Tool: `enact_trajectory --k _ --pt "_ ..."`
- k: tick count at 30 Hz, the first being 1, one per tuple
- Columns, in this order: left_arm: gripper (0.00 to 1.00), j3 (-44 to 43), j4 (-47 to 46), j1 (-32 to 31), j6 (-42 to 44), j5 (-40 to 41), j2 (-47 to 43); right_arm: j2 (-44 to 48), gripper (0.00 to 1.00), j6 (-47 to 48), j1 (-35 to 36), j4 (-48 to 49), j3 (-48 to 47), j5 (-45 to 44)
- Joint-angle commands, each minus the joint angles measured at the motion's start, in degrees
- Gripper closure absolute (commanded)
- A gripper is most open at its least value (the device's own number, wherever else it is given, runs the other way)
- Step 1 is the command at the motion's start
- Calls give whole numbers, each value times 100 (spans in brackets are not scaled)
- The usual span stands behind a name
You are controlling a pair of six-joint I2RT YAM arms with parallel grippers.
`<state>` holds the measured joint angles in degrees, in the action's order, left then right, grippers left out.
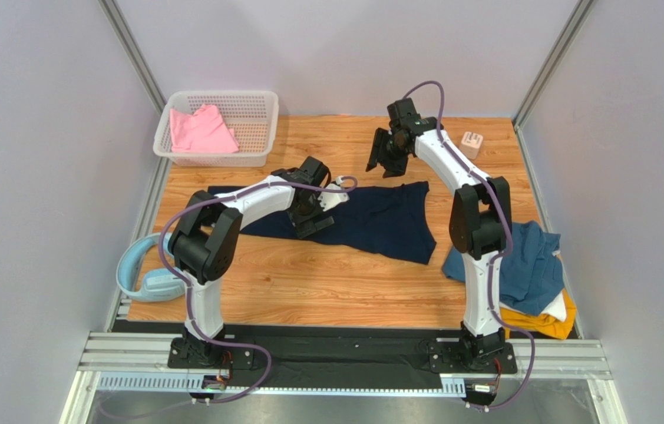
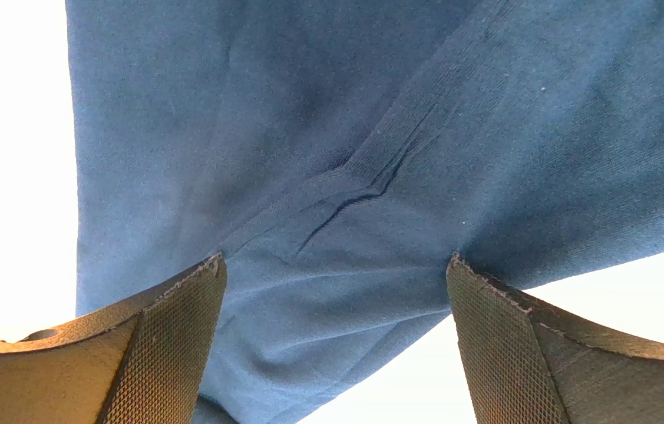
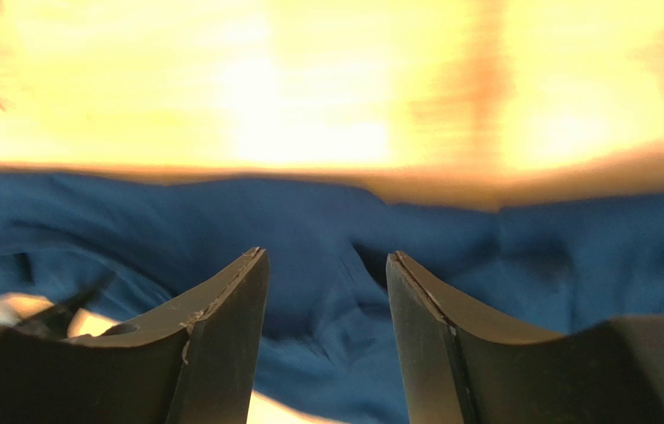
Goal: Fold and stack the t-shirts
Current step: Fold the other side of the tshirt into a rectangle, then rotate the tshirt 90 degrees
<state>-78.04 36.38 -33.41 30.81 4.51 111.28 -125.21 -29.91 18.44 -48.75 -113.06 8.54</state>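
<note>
Navy tee already folded lengthwise into a long strip.
Navy t-shirt (image 1: pixel 379 221) lies folded mid-bench (image 1: pixel 309 291), creased at its left end. Left claw (image 1: pixel 311 210) sits low over that end, fingers wide apart, nothing gripped; can't tell if it touches the cloth. Right claw (image 1: pixel 387 152) hangs above the shirt's far edge, partly open & empty. Next, prob.: each claw goes to one end of the strip. Teal tee (image 1: pixel 530 265) waits on the pile at right.
</note>
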Motion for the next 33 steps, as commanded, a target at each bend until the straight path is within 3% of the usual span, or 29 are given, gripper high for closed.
enact_trajectory --k 1,5,9,18,24,33 --pt "0 245 -209 -8 92 347 -484 1364 42 29 2 -92 1168 -62" --pt "0 203 -149 255 162 375 -678 2570 43 -304 63 462 3301 288" --pt "0 -53 9 712 189 384 -933 3011 44 -445 230 770 4280 350" --pt "0 719 -69 1442 514 375 -1794 2221 47 -463 257 876 4336 106" --pt "0 1168 -404 1952 532 279 -1575 1597 50 -489 143 700 4142 -133" --pt "0 1011 -623 2031 646 226 -1172 1780 51 -525 -463 455 4353 -133"
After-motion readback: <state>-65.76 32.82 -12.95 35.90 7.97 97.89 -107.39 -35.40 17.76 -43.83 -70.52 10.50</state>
